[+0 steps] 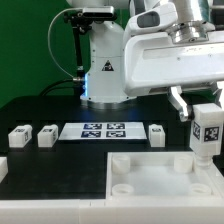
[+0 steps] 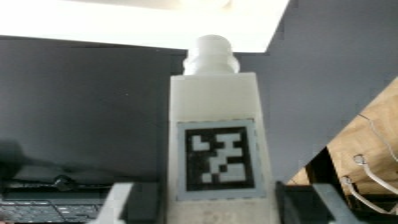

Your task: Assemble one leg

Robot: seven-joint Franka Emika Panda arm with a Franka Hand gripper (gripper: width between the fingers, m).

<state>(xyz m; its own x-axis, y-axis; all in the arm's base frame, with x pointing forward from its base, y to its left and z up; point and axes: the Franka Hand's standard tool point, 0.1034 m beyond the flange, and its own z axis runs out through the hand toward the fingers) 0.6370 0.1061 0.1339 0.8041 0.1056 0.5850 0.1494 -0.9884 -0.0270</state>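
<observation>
My gripper [image 1: 205,112] is shut on a white leg [image 1: 207,131] with a black-and-white tag on its face. I hold it upright above the far right corner of the large white tray-like piece [image 1: 135,182]. In the wrist view the leg [image 2: 215,130] fills the middle, its round peg end pointing toward the tray's edge [image 2: 160,22], and both fingers [image 2: 150,203] press its sides. Three more legs lie on the black table: two at the exterior view's left [image 1: 20,133] [image 1: 47,135] and one right of the marker board [image 1: 157,133].
The marker board [image 1: 104,130] lies flat on the table behind the tray. The robot's white base [image 1: 104,65] stands at the back. A small white block [image 1: 3,168] sits at the exterior view's left edge.
</observation>
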